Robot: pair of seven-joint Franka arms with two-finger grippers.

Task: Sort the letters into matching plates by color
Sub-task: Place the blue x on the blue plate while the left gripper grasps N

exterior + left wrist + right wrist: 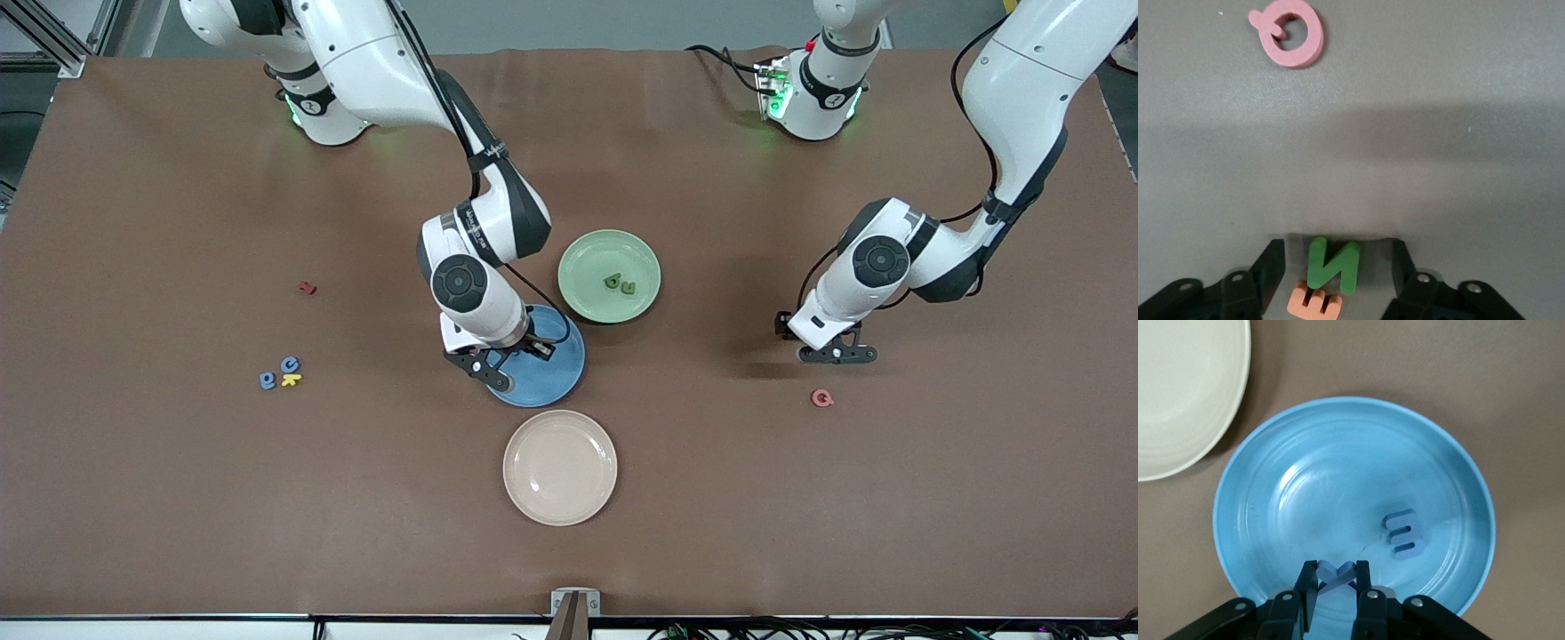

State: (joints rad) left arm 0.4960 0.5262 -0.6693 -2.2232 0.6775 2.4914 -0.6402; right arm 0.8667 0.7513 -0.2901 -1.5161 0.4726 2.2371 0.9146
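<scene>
My left gripper (836,354) (1336,257) is down at the table toward the left arm's end. It is open, its fingers (1268,267) astride a dark green letter N (1333,265) without touching it. An orange letter E (1315,301) lies against the N. A pink letter (822,397) (1286,32) lies close by, nearer the front camera. My right gripper (514,356) (1336,577) hangs low over the blue plate (569,373) (1258,487), shut on a blue letter (1336,575). Another blue letter (1405,533) lies in that plate. The pale green plate (587,253) (1178,393) holds two dark green letters (620,284).
An empty cream-beige plate (560,467) sits nearer the front camera than the blue plate. Toward the right arm's end lie a red letter (308,287), two blue letters (290,364) (267,380) and a yellow letter (291,380) in a small cluster.
</scene>
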